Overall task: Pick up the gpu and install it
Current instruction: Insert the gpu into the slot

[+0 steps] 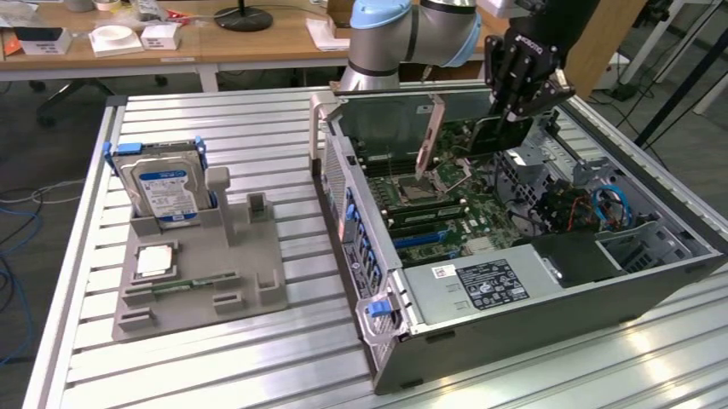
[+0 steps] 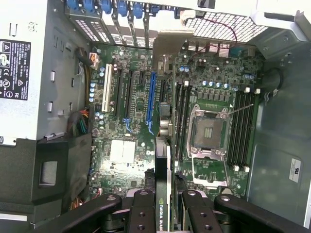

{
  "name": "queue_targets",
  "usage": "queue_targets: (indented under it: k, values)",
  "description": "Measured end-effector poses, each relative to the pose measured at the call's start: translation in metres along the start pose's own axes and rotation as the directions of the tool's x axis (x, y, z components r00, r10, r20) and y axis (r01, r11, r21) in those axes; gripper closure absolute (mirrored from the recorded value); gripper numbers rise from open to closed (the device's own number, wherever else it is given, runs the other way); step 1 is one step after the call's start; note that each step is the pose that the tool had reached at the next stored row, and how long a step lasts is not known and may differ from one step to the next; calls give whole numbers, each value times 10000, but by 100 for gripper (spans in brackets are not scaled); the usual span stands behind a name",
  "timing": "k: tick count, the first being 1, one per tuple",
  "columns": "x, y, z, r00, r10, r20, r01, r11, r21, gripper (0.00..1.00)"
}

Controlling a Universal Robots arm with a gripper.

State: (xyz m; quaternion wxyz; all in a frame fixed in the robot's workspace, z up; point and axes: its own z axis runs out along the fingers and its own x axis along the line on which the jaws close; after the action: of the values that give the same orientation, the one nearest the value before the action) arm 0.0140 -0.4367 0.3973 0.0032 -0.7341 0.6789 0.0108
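Green circuit board fills the open computer case in the exterior view, where the gripper hangs over the case's far end with the gpu clamped between its fingers, held clear above the motherboard. The card's long silver bracket points down toward the board on the side of the exterior view's left. On the grey fixture tray well apart on the slatted table, a hard drive stands upright, with a small memory stick lying flat nearby.

From the wrist view, the gpu appears edge-on, a thin dark strip running straight out from between the black fingers, which pinch it at a narrow-to-middling spread. The card's edge lies just beside the blue slot and roughly parallel to it, though not quite over it. The bracket reaches toward the case's rear slot openings.

To seat the card well, I judge the edge should be brought exactly over the slot's length, kept parallel and upright, with the bracket lined up to its rear opening, then pressed evenly.
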Motion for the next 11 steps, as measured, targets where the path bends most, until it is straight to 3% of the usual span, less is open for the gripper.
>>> queue_targets:
  k: [11]
  values:
    - [1,0,30,10000,0,0,0,10000,0,74]
